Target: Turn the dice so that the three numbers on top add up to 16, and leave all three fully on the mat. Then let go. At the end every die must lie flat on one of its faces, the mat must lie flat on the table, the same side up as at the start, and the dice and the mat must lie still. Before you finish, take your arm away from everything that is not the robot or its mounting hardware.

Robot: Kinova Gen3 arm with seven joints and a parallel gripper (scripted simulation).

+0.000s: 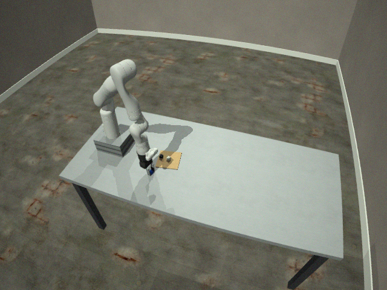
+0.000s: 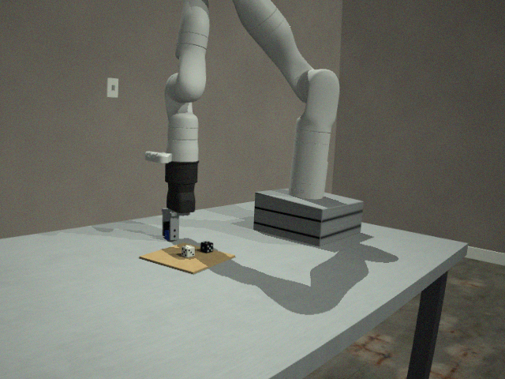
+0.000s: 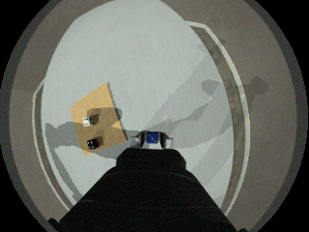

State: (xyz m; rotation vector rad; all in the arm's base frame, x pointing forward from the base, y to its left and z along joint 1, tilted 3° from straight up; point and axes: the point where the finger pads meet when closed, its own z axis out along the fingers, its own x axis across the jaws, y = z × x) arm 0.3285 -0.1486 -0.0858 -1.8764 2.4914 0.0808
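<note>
We have our gripper (image 1: 150, 171) (image 2: 170, 238) (image 3: 152, 137) moderately wide, fingers around the blue die (image 1: 151, 171) (image 2: 166, 235) (image 3: 153, 137) without clamping it. That die is off the mat (image 1: 175, 164) (image 2: 162, 257) (image 3: 97, 102), which lies flat just beside our gripper. Near our gripper, to its left in the wrist view, we see the white die (image 1: 168, 158) (image 2: 188, 251) (image 3: 88, 122) and black die (image 1: 161, 156) (image 2: 207, 246) (image 3: 92, 143) on the mat, apart.

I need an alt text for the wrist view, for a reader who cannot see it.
A blue die sits between the open jaws, beside a tan mat. A white die and a black die rest on the mat, at left.
</note>
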